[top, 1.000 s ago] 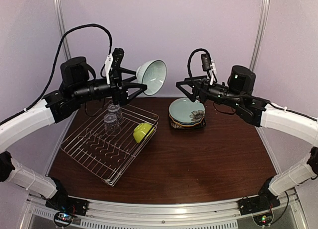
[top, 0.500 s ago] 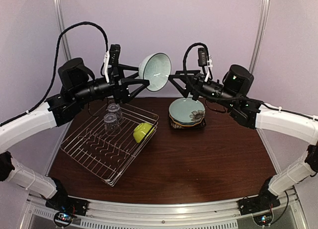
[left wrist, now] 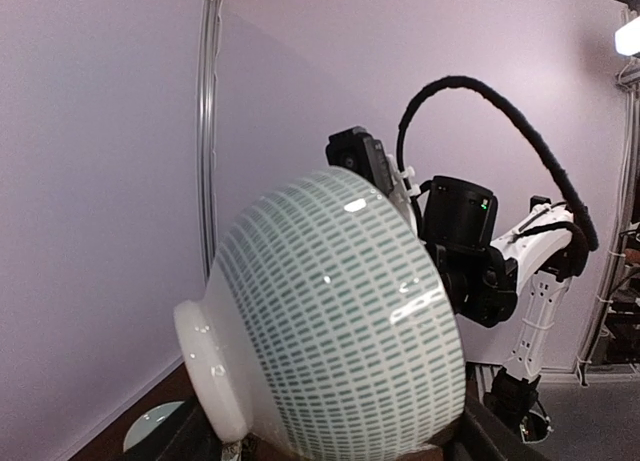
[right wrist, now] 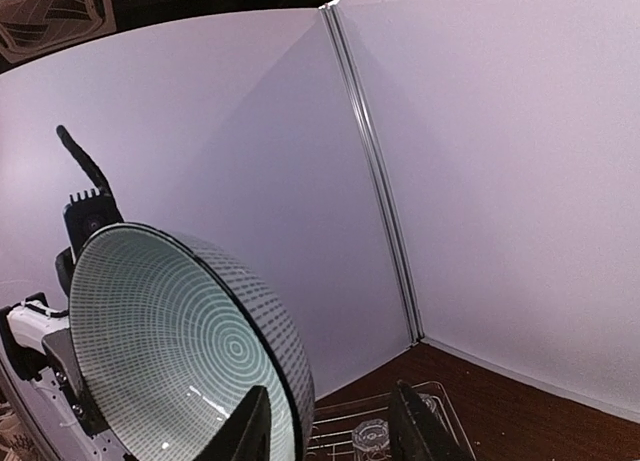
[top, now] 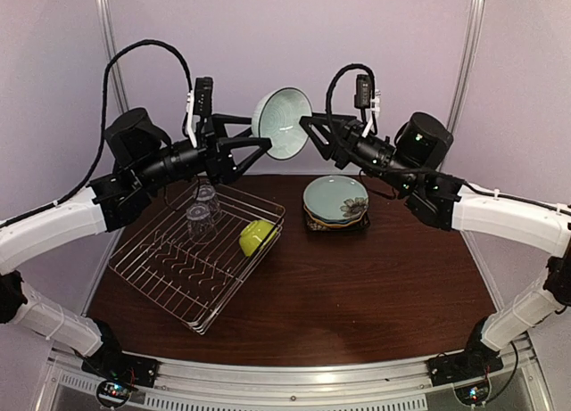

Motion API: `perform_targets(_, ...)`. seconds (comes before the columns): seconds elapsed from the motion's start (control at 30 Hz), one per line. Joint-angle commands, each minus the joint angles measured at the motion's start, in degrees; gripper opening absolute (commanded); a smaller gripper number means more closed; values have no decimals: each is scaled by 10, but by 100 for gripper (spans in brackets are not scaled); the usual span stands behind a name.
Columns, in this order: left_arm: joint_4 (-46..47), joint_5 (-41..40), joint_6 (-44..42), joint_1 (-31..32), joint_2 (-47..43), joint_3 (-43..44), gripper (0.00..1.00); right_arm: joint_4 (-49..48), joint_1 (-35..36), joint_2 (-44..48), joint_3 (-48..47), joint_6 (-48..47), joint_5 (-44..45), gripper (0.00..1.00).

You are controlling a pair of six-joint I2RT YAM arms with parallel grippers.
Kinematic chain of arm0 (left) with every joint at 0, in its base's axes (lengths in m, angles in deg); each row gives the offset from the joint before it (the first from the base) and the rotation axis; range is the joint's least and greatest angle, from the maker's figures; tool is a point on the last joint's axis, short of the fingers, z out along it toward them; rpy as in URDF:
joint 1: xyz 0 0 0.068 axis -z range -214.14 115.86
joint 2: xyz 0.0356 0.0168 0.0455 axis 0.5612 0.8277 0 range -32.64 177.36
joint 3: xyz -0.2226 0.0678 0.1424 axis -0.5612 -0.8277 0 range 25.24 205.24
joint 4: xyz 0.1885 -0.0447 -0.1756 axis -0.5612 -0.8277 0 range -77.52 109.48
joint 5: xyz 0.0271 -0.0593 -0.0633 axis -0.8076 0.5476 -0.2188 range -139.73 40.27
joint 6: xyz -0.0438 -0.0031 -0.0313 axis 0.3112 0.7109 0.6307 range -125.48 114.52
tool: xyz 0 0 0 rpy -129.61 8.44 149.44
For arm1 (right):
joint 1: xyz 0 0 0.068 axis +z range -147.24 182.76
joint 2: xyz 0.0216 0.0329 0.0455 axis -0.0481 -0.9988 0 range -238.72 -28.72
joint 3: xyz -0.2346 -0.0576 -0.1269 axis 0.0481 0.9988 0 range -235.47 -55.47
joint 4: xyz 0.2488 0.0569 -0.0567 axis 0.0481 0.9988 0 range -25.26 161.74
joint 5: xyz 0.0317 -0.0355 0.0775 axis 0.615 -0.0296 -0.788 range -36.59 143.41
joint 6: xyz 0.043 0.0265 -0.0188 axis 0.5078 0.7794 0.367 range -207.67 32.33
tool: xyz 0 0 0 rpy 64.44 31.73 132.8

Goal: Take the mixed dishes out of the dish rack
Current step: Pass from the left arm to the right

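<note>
Left wrist cam has the pale bowl [left wrist: 340,321] in the lower middle, its bottom cropped off, and it hides the left gripper [top: 260,132] fingers. The right gripper [right wrist: 330,401] is cut off low too, so I can't tell if it's pinching the rim.

Both arms rise from their bases at the near edge of the bench and bend inward, so the two grippers meet high over the far middle. The left arm [top: 53,228] slopes up and to the right, its white forearm ending in a black wrist section held roughly level. The left gripper [top: 259,131] points right, and its fingers are clamped on the foot end of the small pale bowl [top: 284,124], which it holds tilted on its side. The right arm [top: 508,219] mirrors it, reaching up and left. The right gripper [top: 309,129] has its fingers [right wrist: 250,431] spread either side of the bowl's rim, one over the inside and the other standing clear of the outer wall.
</note>
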Motion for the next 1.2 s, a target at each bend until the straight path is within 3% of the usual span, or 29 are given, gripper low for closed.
perform_targets(0.0, 76, -9, 14, 6, 5, -6, 52, -2, 7, -9, -22, -10, 35, 37)
perform_targets(0.47, 78, -10, 17, 7, 13, -8, 52, 52, 11, -8, -40, -30, 55, 0)
perform_targets(0.57, 78, -14, 21, 7, 15, -10, 56, 62, 10, 2, -36, -31, 67, 0)
perform_targets(0.8, 69, -39, 28, 7, 10, -18, 96, 97, 1, 39, -28, -26, 100, 0)
perform_targets(1.17, 11, -118, 11, 7, -11, -36, 97, 234, -81, 80, -41, 5, 108, 0)
